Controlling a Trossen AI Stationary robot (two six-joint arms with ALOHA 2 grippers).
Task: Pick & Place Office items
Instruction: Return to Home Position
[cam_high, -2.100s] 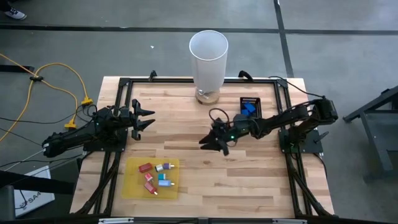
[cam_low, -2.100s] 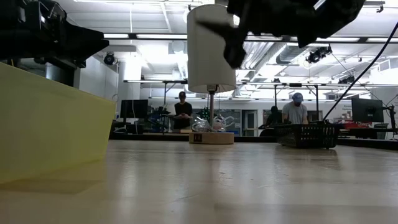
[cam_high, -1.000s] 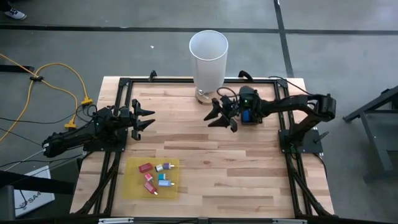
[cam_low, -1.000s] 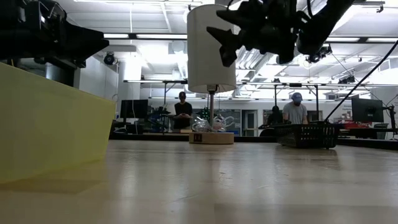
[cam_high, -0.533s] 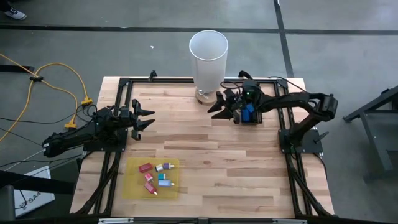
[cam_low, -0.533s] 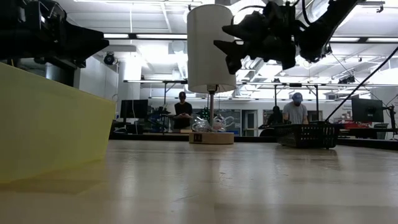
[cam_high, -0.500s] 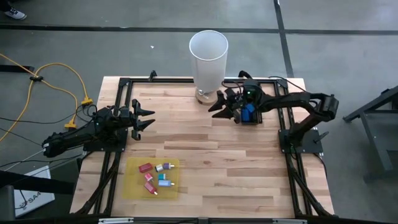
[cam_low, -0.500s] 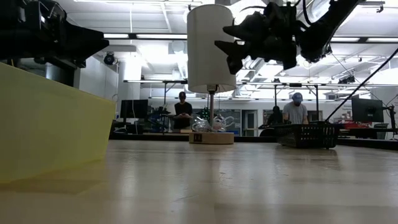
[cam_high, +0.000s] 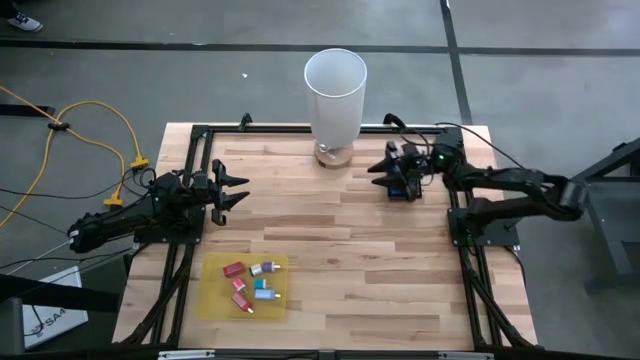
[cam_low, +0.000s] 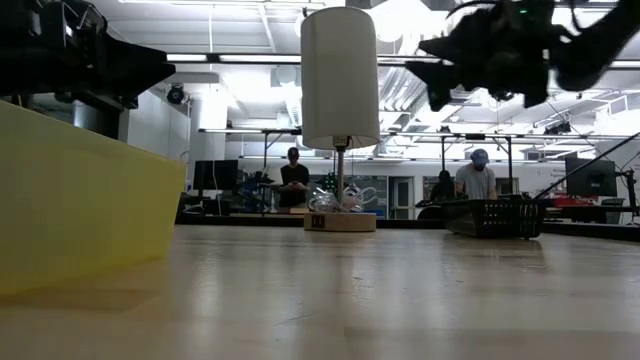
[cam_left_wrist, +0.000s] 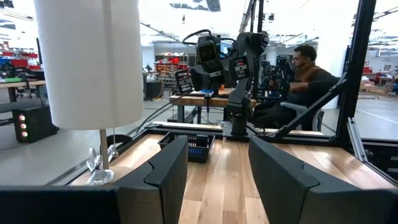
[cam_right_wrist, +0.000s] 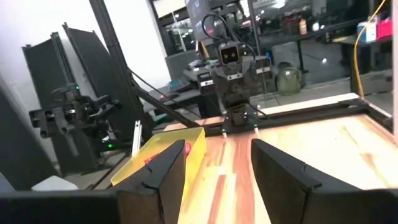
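Handling: treat the office items (cam_high: 261, 284) as light, stiff, smooth plastic, in your judgement; pinch each across its flat sides.
Location: inside the yellow bin (cam_high: 212, 300), on the worktop's (cam_high: 350, 260) left side.
Count: roughly three red, three blue-teal, one whitish.
Left end effector (cam_high: 240, 190): spread, empty.
Right end effector (cam_right_wrist: 219, 152): spread, empty, above the black tray (cam_left_wrist: 200, 148).

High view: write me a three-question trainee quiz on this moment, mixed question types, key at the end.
1. True or false: small items lie in the bin.
2. The right gripper hangs nearest: A the bin, B the black tray, C the lamp.
3. Fill in: the left gripper has its fingers ____.
Key: 1 true; 2 B; 3 open.
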